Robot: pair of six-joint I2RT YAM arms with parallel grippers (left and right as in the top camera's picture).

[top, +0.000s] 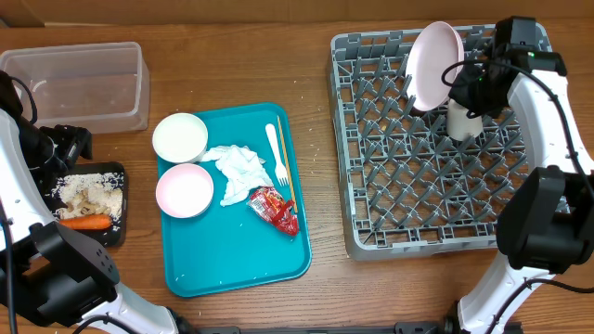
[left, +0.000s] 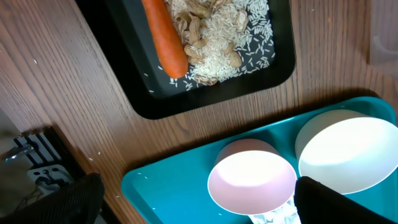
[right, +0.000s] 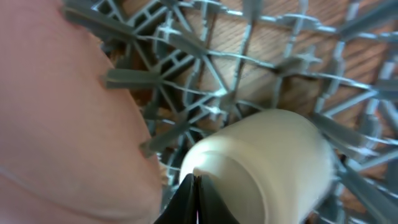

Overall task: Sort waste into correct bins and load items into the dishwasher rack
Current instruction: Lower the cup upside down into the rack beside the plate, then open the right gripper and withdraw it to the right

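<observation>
Your right claw (right: 198, 190) is pinched shut at the cup's (right: 273, 155) rim, in the rack (top: 418, 197) beside the plate (top: 434, 63). Your left claw (left: 199, 183) gapes wide above the pink bowl (left: 252, 177).

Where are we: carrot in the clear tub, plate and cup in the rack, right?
Wrong on the carrot: it lies in the black tray, not the clear tub, per the overhead view. The plate and cup are in the rack.
</observation>
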